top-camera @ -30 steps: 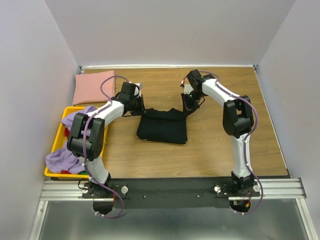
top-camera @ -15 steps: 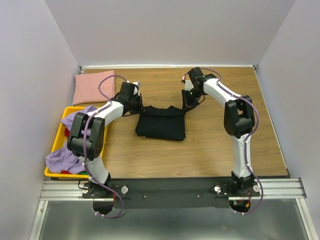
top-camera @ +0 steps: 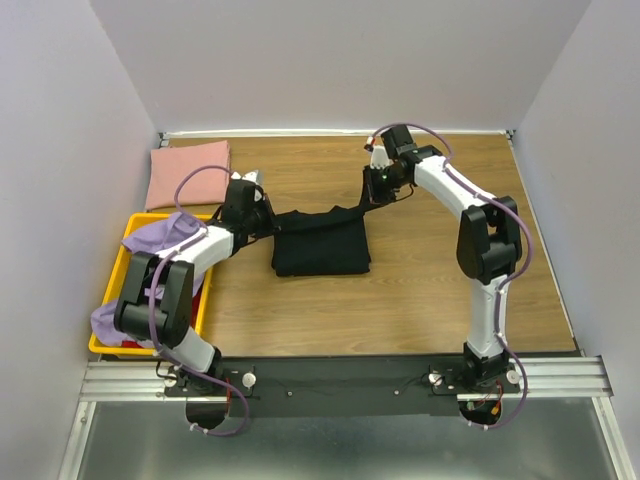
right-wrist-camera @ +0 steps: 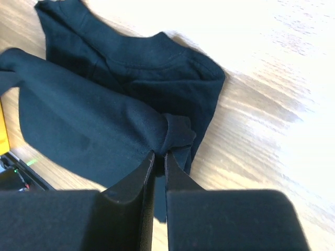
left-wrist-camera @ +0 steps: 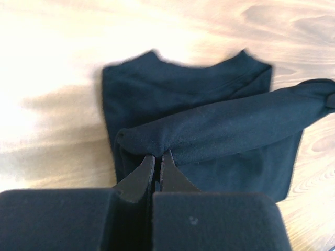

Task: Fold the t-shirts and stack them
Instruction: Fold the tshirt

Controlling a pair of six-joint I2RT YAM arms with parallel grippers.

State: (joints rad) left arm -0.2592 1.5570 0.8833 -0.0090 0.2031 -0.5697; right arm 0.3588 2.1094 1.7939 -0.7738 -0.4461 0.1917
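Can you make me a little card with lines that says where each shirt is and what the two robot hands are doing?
black t-shirt: middle of the table, partly folded, one edge stretched between the grippers
left gripper: shut, pinching one end of that edge
right gripper: shut, pinching the bunched other end
pink t-shirt: folded flat, far left corner of the table
lavender t-shirt: crumpled in the yellow crate, spilling over its rim
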